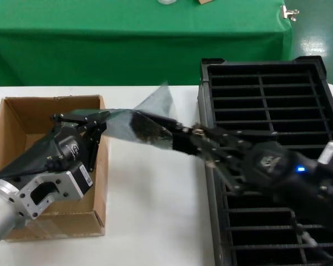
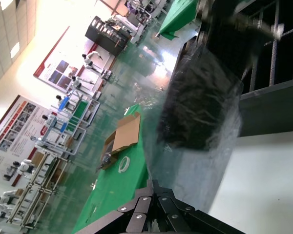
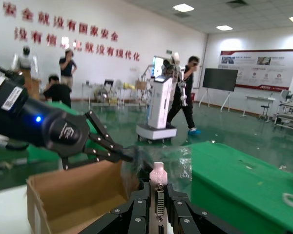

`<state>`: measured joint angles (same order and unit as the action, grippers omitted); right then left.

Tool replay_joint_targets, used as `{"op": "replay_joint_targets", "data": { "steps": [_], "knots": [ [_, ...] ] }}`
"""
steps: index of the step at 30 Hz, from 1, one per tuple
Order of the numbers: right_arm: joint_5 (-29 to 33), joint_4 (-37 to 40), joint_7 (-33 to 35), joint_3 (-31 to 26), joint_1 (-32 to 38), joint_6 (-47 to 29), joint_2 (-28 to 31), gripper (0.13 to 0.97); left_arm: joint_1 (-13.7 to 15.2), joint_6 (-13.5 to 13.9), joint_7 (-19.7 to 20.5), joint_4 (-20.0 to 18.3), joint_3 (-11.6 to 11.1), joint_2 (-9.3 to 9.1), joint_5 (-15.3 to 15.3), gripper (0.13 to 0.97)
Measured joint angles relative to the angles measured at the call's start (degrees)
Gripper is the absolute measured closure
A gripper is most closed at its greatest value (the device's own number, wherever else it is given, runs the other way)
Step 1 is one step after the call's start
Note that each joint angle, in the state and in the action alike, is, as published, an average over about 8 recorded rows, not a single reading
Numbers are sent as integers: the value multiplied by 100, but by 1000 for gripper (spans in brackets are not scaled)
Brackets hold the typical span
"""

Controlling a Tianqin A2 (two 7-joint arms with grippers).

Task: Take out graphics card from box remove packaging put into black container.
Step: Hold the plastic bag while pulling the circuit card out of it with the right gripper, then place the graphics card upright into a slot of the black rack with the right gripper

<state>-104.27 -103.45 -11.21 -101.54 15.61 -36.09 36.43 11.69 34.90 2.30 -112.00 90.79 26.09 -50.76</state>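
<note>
**Card being drawn out of its bag between two hands**

White table (image 1: 155,221) fills the lower part of the head view, with the box (image 1: 22,138) at lower left and the black container (image 1: 266,83) at right. Nearest, the left hand (image 1: 97,119) sits over the box, its fingers pinched together on one end of the packaging (image 1: 150,102), which stretches toward the middle of the frame. The right hand (image 1: 180,136), reaching from lower right over the container, is clamped on the graphics card (image 1: 147,130); in the right wrist view the silver bracket (image 3: 159,197) with a port stands between its fingers. The card is in the air, above the table, still mostly inside the bag. I judge that the two hands hold opposite ends so the bag can slide off when they move apart. Farther back, a green cloth (image 1: 127,39) covers another table.
</note>
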Motion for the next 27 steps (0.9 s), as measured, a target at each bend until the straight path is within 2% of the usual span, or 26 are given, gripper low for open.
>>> {"op": "replay_joint_targets", "data": {
  "steps": [9, 12, 16, 18, 21, 27],
  "knots": [
    [604, -924, -984, 523, -105, -67, 1607, 906, 0, 0, 0, 0, 0, 0, 0, 958],
    [895, -1148, -1492, 592, 230, -402, 2178, 906, 0, 0, 0, 0, 0, 0, 0, 958],
    [1279, -1343, -2131, 446, 1124, -1255, 2658, 906, 0, 0, 0, 0, 0, 0, 0, 958],
    [1456, -1394, -2371, 288, 1672, -1795, 2705, 906, 0, 0, 0, 0, 0, 0, 0, 958],
    [1803, -1431, -2675, -37, 2531, -2645, 2482, 906, 0, 0, 0, 0, 0, 0, 0, 958],
    [2694, -1370, -3330, -1063, 4257, -4270, 1465, 906, 0, 0, 0, 0, 0, 0, 0, 958]
  ]
}}
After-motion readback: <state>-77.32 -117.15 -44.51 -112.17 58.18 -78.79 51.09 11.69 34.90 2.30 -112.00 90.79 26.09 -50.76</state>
